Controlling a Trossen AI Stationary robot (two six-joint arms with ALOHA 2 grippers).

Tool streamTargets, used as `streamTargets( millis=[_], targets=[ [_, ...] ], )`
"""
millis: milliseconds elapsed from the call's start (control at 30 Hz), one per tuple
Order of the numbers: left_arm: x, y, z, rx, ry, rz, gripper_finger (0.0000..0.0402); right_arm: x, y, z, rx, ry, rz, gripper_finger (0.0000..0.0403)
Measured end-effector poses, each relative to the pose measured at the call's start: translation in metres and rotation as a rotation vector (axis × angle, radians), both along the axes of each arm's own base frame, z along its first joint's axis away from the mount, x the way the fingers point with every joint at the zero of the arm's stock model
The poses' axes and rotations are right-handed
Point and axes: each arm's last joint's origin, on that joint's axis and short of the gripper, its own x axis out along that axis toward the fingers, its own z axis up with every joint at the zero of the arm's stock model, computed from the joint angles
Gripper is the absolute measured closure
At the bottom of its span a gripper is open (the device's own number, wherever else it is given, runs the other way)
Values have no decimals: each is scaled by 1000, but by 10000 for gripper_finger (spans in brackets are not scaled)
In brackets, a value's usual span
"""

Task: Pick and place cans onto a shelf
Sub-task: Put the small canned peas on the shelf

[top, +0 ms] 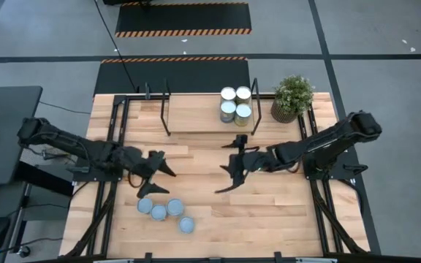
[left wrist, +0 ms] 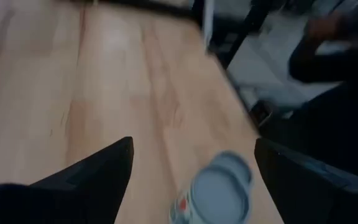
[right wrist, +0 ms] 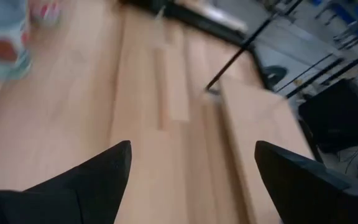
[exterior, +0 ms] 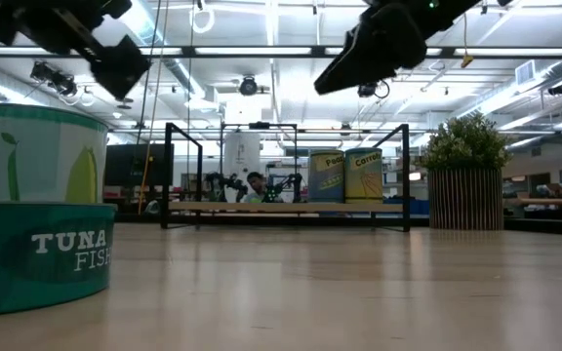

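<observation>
Several silver cans [top: 234, 104] stand on the right end of the light-wood shelf [top: 192, 113] at the table's far side. Several more cans [top: 164, 212] stand on the tabletop near the front left; they show large in the low view [exterior: 37, 210]. My left gripper [top: 158, 181] is open and empty, raised just far of these loose cans; one can [left wrist: 219, 193] shows between its fingers in the left wrist view. My right gripper [top: 226, 168] is open and empty above mid-table, near of the shelf. It also shows in the right wrist view [right wrist: 191, 180].
A small potted plant [top: 291, 97] stands at the far right beside the shelf. Black frame rails [top: 115, 139] run along both table sides. Bare wood [top: 269, 219] lies at the front right. A dark desk [top: 2, 131] stands left of the table.
</observation>
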Motion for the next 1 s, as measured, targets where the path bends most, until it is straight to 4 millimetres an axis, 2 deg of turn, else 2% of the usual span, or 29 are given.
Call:
streamTargets(
  millis=[200,333,500,700,800,1000],
  targets=[
    [1,-34,21,129,142,52,75,-20,-12,4,20,-131,-18,54],
    [3,-57,26,214,263,46,77,-27,-14,6,9,-245,-15,54],
    [10,-86,23,261,457,34,77,-30,-14,9,23,-335,-16,54],
    [16,-115,15,434,719,-12,77,-31,-12,1,37,-374,-9,54],
    [18,-124,9,469,829,-33,77,-32,-12,-3,52,-369,-10,54],
    [18,-128,-2,395,994,23,77,-33,-8,-3,57,-370,3,54]
  ],
)
